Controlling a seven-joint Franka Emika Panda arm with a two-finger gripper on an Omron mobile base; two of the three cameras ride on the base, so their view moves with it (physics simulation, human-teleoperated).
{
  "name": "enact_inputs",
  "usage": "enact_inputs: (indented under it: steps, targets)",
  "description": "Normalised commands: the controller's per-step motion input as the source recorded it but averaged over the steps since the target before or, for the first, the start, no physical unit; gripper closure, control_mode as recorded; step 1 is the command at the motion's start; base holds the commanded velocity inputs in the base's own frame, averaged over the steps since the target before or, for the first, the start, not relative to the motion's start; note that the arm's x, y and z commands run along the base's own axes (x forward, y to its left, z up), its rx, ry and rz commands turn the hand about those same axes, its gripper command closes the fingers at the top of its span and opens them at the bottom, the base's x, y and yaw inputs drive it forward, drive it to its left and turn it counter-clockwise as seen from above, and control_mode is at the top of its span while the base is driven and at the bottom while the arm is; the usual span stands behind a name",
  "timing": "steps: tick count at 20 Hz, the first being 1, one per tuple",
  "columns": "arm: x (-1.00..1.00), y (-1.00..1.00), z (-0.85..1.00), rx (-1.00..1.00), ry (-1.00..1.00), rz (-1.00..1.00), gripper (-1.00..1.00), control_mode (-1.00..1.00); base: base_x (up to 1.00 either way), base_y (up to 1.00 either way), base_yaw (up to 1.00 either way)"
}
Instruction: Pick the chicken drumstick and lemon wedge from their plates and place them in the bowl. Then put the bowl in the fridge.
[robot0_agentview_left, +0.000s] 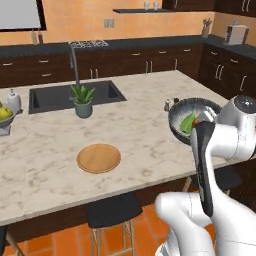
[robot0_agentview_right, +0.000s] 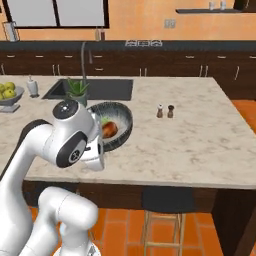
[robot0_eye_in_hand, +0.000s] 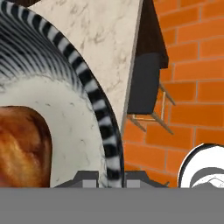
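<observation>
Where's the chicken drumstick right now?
The chicken drumstick lies inside the bowl beside the lemon wedge, near the island counter's front edge, behind the arm in the right base view.

Even, bright rendered light; soft shadows, slightly coarse pixels.

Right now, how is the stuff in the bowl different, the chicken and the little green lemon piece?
The chicken drumstick is reddish-brown and rounded; the lemon wedge is bright green and leaf-shaped. The chicken drumstick looks bulkier, the lemon wedge thinner. Both lie inside the bowl, which the claw pinches by its rim.
</observation>
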Motion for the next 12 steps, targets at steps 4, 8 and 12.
enact_inputs:
  steps: [4,8,12]
  targets:
    - [0.00,0.00,0.00,0.00,0.00,0.00,1.00,1.00,0.00,0.00,-0.99]
    - [0.00,0.00,0.00,0.00,0.00,0.00,1.00,1.00,0.00,-0.02,-0.94]
    - [0.00,0.00,0.00,0.00,0.00,0.00,1.00,1.00,0.01,-0.19,-0.74]
